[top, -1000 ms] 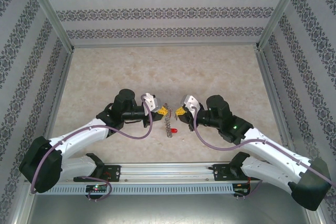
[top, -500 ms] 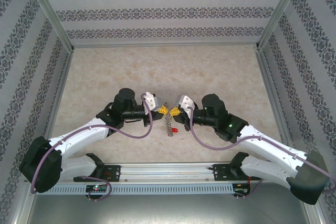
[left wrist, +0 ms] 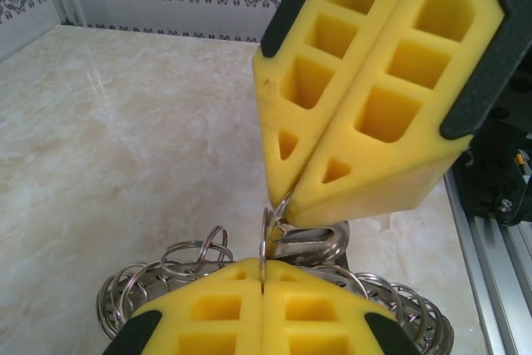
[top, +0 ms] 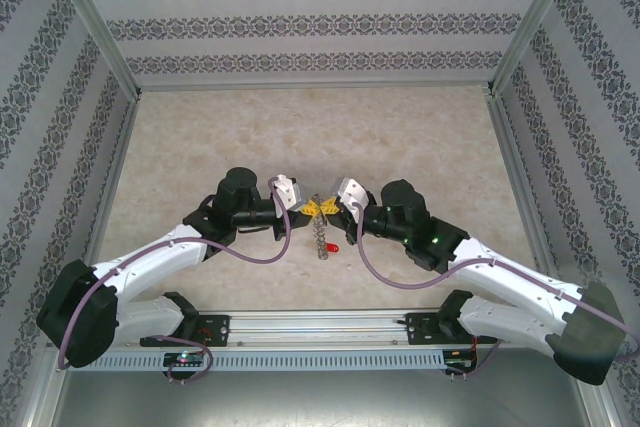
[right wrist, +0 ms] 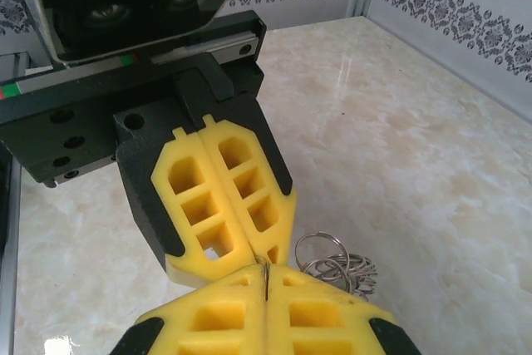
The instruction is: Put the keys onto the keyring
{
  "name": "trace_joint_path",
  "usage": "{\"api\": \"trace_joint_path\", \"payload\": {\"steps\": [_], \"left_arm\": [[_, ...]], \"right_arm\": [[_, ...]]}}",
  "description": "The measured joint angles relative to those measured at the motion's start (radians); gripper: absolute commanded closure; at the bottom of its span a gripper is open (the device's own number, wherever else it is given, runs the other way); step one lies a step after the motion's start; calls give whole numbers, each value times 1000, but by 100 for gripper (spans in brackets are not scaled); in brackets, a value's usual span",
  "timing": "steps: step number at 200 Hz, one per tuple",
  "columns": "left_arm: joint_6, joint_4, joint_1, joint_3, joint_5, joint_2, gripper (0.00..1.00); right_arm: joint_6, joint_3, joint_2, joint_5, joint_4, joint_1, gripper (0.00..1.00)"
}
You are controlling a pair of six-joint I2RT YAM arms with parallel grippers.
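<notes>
In the top view my left gripper (top: pixel 309 209) and right gripper (top: pixel 328 210) meet tip to tip above the near middle of the table. The keyring (top: pixel 320 235) hangs below them, a silvery bunch of wire loops. A key with a red head (top: pixel 331 247) shows beside its lower end. In the left wrist view my left gripper (left wrist: pixel 263 276) is shut on one thin wire loop of the keyring (left wrist: pixel 179 268). The right gripper (left wrist: pixel 283 199) pinches a loop just above it. From the right wrist, my right gripper (right wrist: pixel 265 282) is shut on a wire loop, with more of the keyring (right wrist: pixel 337 265) behind.
The marble-patterned table (top: pixel 320 137) stretches out behind the grippers, walled by patterned panels on three sides. An aluminium rail (top: pixel 320 325) with the arm bases runs along the near edge.
My right gripper has moved left until its tips meet the left gripper's. The left gripper and the hanging keyring have barely shifted.
</notes>
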Motion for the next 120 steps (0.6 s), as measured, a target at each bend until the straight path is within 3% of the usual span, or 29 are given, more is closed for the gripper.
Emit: {"api": "trace_joint_path", "payload": {"steps": [120], "left_arm": [[0, 1, 0, -1, -30, 0, 100]], "right_arm": [[4, 3, 12, 179, -7, 39, 100]]}}
